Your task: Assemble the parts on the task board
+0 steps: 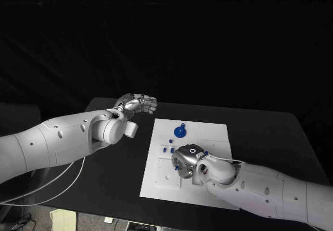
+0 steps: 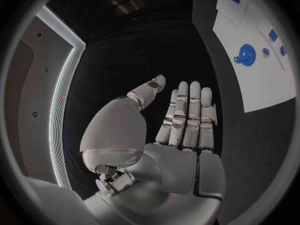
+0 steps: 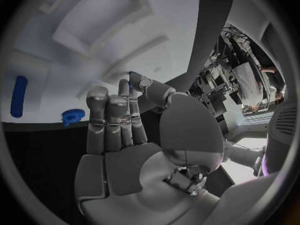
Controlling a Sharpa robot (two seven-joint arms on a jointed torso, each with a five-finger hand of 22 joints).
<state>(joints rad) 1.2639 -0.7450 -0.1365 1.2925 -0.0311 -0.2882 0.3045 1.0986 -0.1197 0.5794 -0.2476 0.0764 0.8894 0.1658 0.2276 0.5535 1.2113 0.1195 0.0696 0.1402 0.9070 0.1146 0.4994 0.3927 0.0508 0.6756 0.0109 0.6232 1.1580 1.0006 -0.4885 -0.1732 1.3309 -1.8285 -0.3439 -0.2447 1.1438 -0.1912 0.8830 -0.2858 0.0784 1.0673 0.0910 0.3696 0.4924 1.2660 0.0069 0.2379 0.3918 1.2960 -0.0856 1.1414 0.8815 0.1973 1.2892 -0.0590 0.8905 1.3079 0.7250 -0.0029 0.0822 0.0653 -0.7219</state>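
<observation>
The left hand hovers empty, fingers straight, off the board's far-left corner. The right hand pinches a blue part over the board's middle.

Two arms are showing glossy white shells, rounded and bulky, dotted with small dark screw holes. The left arm is ending in a fat white wrist drum with a small boxy tab just behind the fingers. The right arm is carrying a thin white cable near its wrist. The left hand and right hand are looking silver-grey, with segmented metal fingers, smooth rounded palm covers and exposed dark linkages at the base.
</observation>
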